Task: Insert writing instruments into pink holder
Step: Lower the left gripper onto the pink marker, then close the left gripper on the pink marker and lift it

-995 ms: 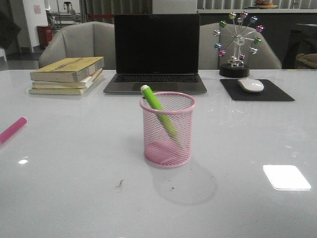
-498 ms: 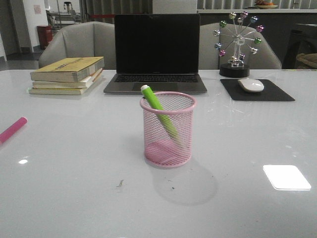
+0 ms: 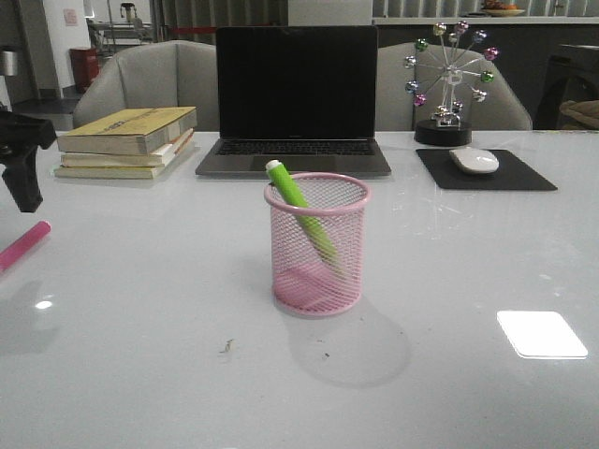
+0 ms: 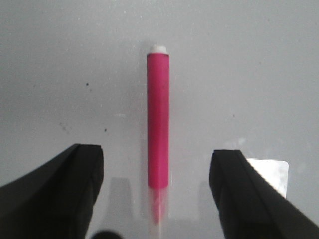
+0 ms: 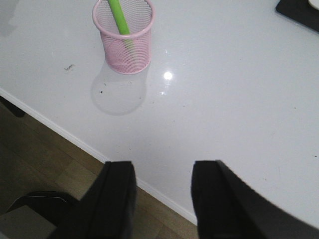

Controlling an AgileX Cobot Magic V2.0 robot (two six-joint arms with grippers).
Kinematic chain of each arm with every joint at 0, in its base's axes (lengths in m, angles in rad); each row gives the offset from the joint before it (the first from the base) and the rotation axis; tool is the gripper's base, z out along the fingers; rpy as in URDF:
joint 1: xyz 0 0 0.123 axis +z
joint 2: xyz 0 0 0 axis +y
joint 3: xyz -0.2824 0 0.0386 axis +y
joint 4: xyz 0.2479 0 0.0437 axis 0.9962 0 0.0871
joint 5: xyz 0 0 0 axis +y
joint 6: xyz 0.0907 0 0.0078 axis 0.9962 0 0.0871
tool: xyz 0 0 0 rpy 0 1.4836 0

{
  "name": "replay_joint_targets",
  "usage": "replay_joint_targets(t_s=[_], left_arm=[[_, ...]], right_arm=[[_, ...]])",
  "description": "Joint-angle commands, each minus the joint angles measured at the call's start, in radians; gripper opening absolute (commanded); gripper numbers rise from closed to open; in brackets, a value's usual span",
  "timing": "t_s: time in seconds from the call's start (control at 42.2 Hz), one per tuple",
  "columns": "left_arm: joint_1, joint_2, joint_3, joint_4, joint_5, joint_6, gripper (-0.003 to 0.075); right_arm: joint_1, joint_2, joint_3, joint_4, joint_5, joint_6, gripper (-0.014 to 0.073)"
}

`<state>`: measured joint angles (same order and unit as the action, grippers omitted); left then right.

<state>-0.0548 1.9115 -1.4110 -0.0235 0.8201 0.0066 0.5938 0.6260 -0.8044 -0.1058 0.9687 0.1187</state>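
The pink holder (image 3: 317, 245) stands upright in the middle of the table, with the lime green marker (image 3: 299, 213) leaning inside it, white end up. Both also show in the right wrist view: the holder (image 5: 123, 36) and the green marker (image 5: 118, 16). The hot pink marker (image 3: 22, 246) lies flat at the table's far left edge. My left gripper (image 3: 21, 178) hangs above it, and in its wrist view it stands open (image 4: 157, 172) with the pink marker (image 4: 158, 127) lying on the table between the two fingers, untouched. My right gripper (image 5: 162, 184) is open and empty over the table's near edge.
Behind the holder is a laptop (image 3: 295, 103). A stack of books (image 3: 126, 142) lies at back left. A mouse (image 3: 474, 160) on a black pad and a ferris-wheel ornament (image 3: 447, 84) are at back right. The right wrist view shows the floor beyond the table edge (image 5: 60, 132).
My left gripper has come into the front view at the far left, above the pink marker. The holder and both markers have not moved.
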Motion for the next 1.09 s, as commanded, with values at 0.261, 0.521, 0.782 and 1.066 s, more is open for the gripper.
replay_joint_targets(t_s=[0.261, 0.521, 0.782, 1.066], left_arm=[[0.001, 0.139, -0.221, -0.014, 0.032, -0.007, 0.0507], [0.001, 0.201, -0.281, -0.014, 0.046, -0.007, 0.0507], [0.001, 0.226, -0.286, -0.014, 0.057, -0.007, 0.048], [0.001, 0.213, -0.318, -0.012, 0.095, -0.007, 0.014]], right_arm=[[-0.007, 0.0, -0.023, -0.021, -0.073, -0.006, 0.0393], [-0.007, 0.0, -0.023, -0.021, -0.073, -0.006, 0.0393], [-0.007, 0.0, -0.023, -0.021, -0.073, -0.006, 0.0393], [-0.007, 0.0, -0.023, -0.021, -0.073, -0.006, 0.0393]])
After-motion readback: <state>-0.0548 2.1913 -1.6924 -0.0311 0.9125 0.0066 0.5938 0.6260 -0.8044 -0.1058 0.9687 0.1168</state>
